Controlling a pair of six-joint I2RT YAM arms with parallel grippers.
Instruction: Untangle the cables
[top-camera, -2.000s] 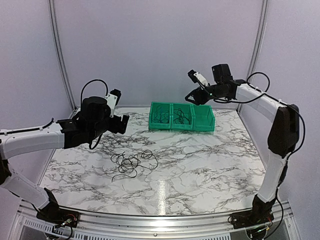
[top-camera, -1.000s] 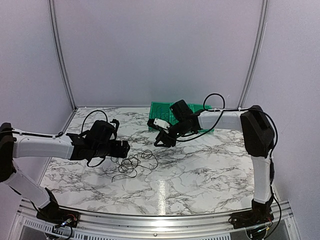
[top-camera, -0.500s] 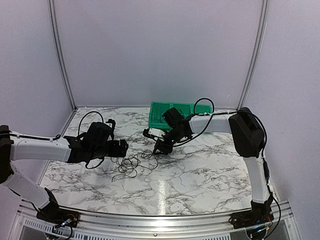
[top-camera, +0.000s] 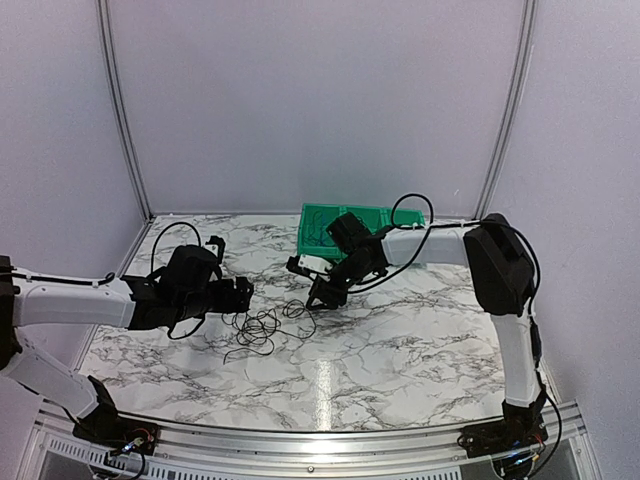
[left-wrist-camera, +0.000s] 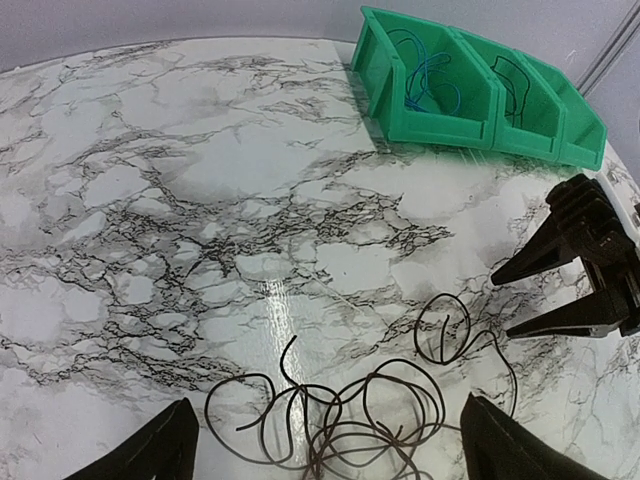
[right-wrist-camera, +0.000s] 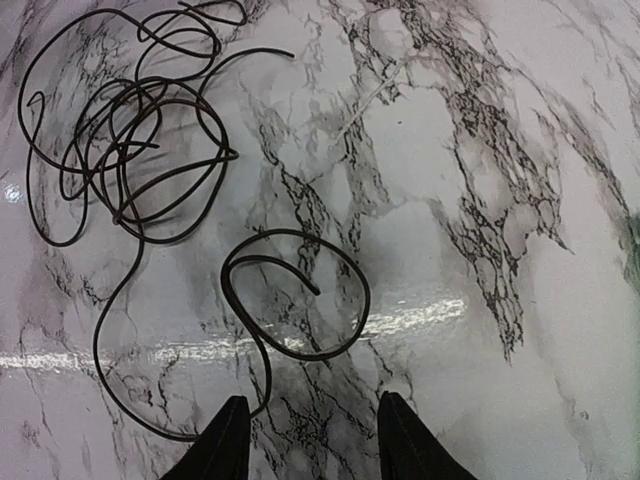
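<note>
A small tangle of thin black cables (top-camera: 262, 327) lies on the marble table, left of centre. It also shows in the left wrist view (left-wrist-camera: 360, 415) and the right wrist view (right-wrist-camera: 130, 130). A single loop (right-wrist-camera: 295, 295) trails off it toward the right gripper. My left gripper (top-camera: 243, 294) is open, well above the tangle's left edge, jaws spread wide. My right gripper (top-camera: 320, 296) is open, just above the table at the loop's end. Neither holds anything.
Three joined green bins (top-camera: 345, 228) stand at the back centre, partly hidden by the right arm. In the left wrist view the bins (left-wrist-camera: 470, 85) hold thin blue and black wires. The right gripper's fingers (left-wrist-camera: 570, 262) show at the right of that view.
Both arms came down from raised positions to the tangle. The right arm swung from above the bins to the loop; in the last half second both barely moved.
</note>
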